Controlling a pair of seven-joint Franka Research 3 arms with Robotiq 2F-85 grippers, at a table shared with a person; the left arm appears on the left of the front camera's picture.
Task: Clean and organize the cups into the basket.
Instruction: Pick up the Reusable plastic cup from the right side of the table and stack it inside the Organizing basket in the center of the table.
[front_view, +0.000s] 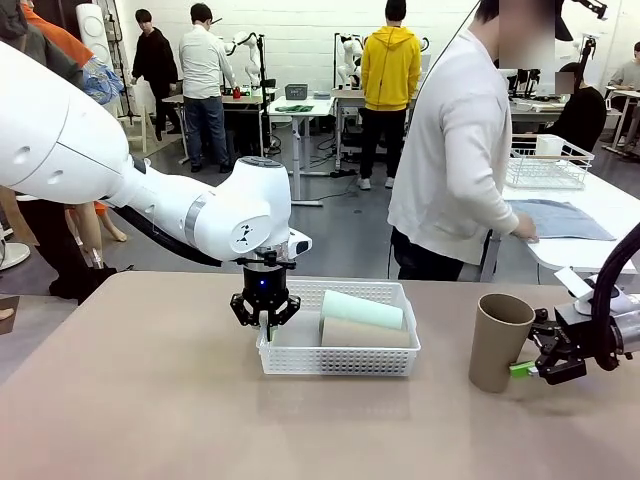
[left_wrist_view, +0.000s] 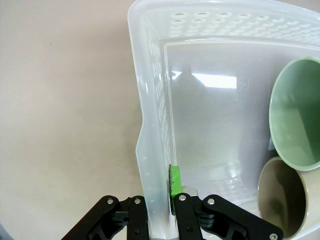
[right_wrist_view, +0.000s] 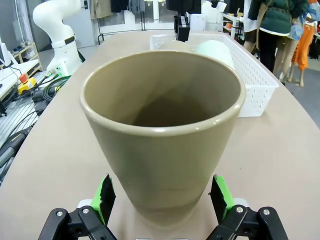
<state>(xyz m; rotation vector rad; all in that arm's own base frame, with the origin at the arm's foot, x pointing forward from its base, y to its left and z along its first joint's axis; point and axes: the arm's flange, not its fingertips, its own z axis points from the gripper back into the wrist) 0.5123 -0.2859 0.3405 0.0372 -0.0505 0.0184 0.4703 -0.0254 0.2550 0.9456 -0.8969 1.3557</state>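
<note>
At the basket's left wall, the left hand (front_view: 265, 318) was clenched on the thin plastic rim. Inside the white basket (front_view: 340, 362), toward its right end, a mint cup (front_view: 362, 309) lay on its side over a tan cup (front_view: 366, 334). Well to the right of the basket, a 3rd cup (front_view: 498, 342), also tan, stood upright on the table (front_view: 150, 400). The right hand (front_view: 523, 369) was released, with its fingers on either side of that cup's base.

A grip that low could probably tip the tall cup. Any pull by the left arm might drag or tilt the basket and roll the 2 cups.

The left wrist view showed the wall pinched between the fingers, which the front view showed less clearly. The right wrist view showed gaps between both pads (right_wrist_view: 106, 194) and the cup.
</note>
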